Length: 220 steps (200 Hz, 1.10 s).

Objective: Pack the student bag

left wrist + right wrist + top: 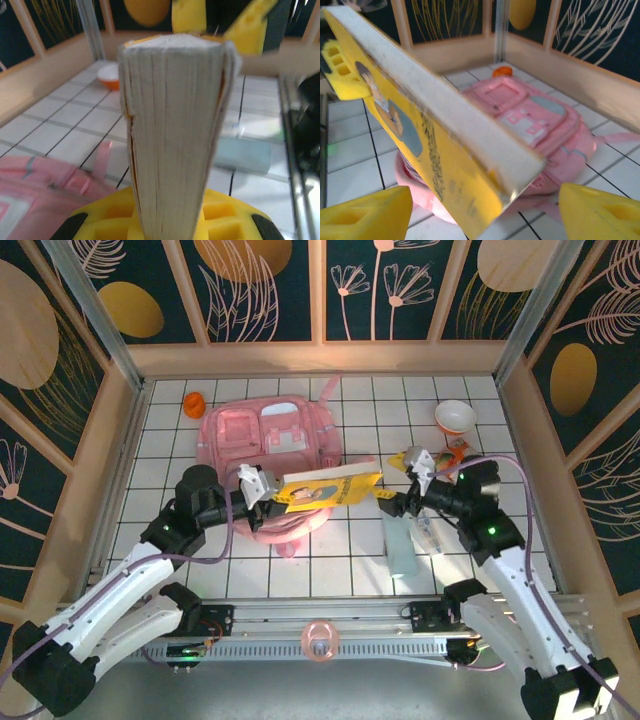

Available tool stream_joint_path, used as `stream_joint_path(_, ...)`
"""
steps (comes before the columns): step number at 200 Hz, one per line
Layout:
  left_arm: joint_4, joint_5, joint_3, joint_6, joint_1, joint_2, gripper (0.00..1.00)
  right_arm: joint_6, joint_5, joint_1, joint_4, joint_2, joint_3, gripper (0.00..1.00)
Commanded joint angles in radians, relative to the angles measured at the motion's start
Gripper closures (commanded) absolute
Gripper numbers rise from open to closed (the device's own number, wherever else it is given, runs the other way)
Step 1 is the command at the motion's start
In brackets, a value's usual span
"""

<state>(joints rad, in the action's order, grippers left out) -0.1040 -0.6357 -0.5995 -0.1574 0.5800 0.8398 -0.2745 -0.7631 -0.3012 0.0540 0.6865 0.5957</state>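
One student bag [265,435] | one book [330,488] (left jaws clamp it) | one bowl [455,417]

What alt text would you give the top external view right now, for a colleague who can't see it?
A yellow book hangs between two robot arms, partly over the pink student bag on a white tiled table. The left tool clamps its left end; the right tool stands open at its right end.
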Motion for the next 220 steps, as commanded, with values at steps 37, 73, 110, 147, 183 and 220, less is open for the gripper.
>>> stream_joint_path(37, -0.464, -0.258, -0.023, 0.301, -0.003, 0.068, 1.00, 0.497, -0.103, 0.007, -0.501, -0.080, -0.183, 0.13)
stream_joint_path(73, -0.464, -0.268, -0.058, 0.329, -0.001, 0.128, 1.00, 0.607, -0.321, 0.007, -0.659, -0.012, -0.183, 0.36)
stream_joint_path(110, -0.427, -0.090, -0.050, 0.295, -0.002, 0.116, 0.50, 0.596, -0.356, 0.019, -0.599, 0.054, -0.121, 1.00)
stream_joint_path(147, 0.164, 0.418, -0.140, -0.195, 0.000, 0.057, 0.20, 0.751, 0.083, 0.098, -0.552, -0.083, -0.195, 1.00)
stream_joint_path(183, 0.429, 0.564, -0.113, -0.423, -0.001, 0.081, 0.19, 0.917, 0.382, 0.099, -0.400, -0.142, -0.212, 1.00)
stream_joint_path(220, 0.364, 0.632, -0.058, -0.494, -0.001, 0.182, 0.15, 0.916, 0.370, 0.091, -0.356, -0.123, -0.213, 1.00)
